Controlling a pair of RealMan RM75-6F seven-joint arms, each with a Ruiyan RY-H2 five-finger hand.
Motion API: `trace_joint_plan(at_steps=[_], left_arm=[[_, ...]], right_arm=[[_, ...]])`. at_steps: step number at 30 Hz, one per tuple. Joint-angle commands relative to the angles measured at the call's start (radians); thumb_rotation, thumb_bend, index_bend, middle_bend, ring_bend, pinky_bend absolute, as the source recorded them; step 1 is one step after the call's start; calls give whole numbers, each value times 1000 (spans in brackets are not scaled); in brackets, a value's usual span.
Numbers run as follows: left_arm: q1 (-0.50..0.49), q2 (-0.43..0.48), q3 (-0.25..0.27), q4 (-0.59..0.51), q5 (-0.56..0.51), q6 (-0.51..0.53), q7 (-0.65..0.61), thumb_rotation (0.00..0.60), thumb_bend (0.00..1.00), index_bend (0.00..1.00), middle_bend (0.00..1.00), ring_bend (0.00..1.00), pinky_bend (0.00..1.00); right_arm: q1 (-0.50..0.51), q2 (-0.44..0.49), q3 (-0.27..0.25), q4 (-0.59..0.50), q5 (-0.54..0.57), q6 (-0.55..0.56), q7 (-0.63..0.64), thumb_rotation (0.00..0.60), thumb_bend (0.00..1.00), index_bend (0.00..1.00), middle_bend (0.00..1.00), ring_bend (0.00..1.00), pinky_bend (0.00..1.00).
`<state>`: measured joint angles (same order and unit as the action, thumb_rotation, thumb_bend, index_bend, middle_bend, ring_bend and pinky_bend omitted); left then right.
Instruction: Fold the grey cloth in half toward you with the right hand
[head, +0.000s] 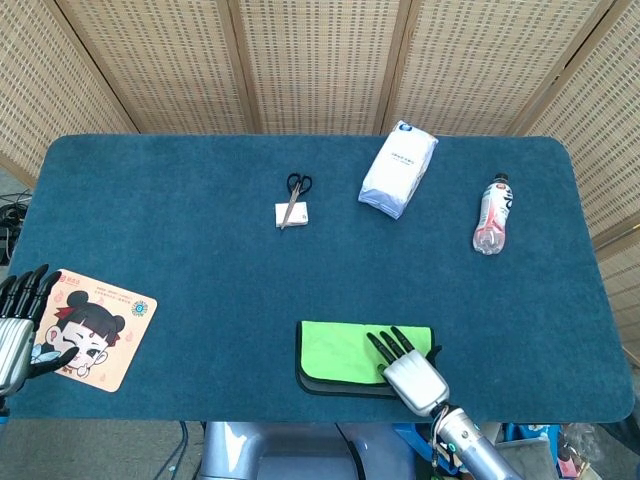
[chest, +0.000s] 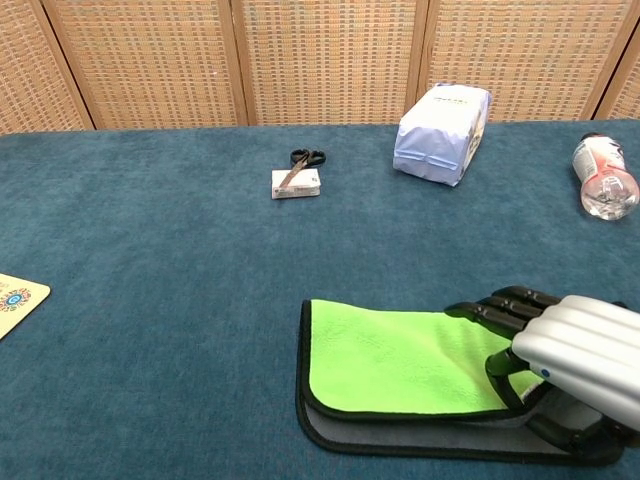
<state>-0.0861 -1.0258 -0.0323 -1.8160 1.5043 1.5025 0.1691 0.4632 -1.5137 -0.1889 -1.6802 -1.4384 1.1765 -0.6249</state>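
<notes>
Where right hand (chest: 575, 365) grips its right end, grey cloth (chest: 400, 365) lies folded, green side up

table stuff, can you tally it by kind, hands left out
cloth: 1
scissors: 1
small box: 1
white bag: 1
bottle: 1
cartoon mat: 1
total: 6

scissors (head: 295, 196) on small box (head: 292, 214) — white bag (head: 398, 169) | bottle (head: 493, 214) (lying down) | cartoon mat (head: 93, 327) — left edge
</notes>
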Motion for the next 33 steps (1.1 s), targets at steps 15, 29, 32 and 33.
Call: trace_joint_plan(at_steps=[15,29,32,33], left_arm=[[2,-1,-1,0,1,1,1,600,148,0,0,0,0],[5,1,-1,1,3,5,-3,600,147,0,0,0,0],[5,1,-1,1,3,4,-3,600,146,0,0,0,0],[5,1,-1,1,3,3,-3,600,147,0,0,0,0]], right_arm=[[-32,24,-18,0,-54,-9,12,600,549,607,0,0,0],[-46,32,-11,4,-71,-34,6,600,530,199,0,0,0],[-48,40,-9,-1,-78,-35,3,600,441,26,0,0,0],[-48,41,-8,-2,-80,-34,3,600,425,5,0,0,0]])
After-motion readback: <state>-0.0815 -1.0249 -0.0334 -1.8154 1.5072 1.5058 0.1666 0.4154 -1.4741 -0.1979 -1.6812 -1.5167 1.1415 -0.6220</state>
